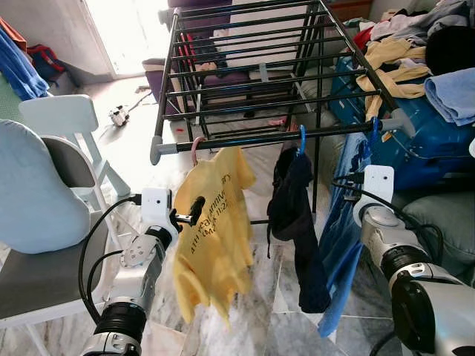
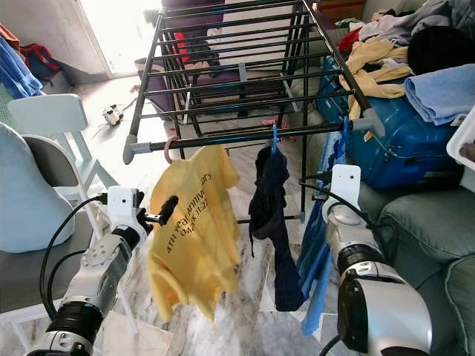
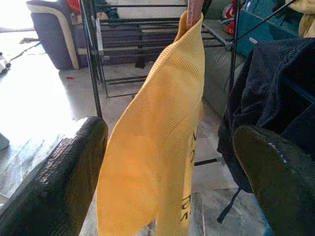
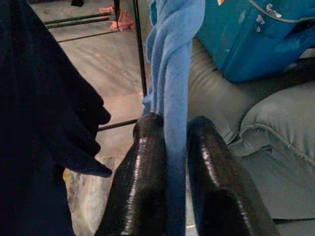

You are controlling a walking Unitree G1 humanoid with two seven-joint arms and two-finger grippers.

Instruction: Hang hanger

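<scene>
A black drying rack (image 1: 245, 139) stands ahead with three garments hanging from its front rail. At the left, a yellow T-shirt (image 1: 215, 237) hangs on a pink hanger (image 1: 196, 148). My left gripper (image 1: 195, 208) is open at the shirt's left edge; the left wrist view has the shirt (image 3: 162, 147) between the spread fingers (image 3: 64, 182). A dark garment (image 1: 297, 215) hangs in the middle on a blue hanger (image 1: 302, 139). At the right end a blue garment (image 1: 341, 245) hangs from a blue hook (image 1: 375, 127). My right gripper (image 4: 170, 147) is shut on this blue cloth (image 4: 172, 59).
A white chair (image 1: 56, 119) with a pale blue cushion (image 1: 33, 193) stands at my left. A blue suitcase (image 1: 423, 152) piled with loose clothes (image 1: 401, 59) rests on a grey sofa (image 1: 441, 215) at my right. Pale tiled floor (image 1: 256, 311) lies below the garments.
</scene>
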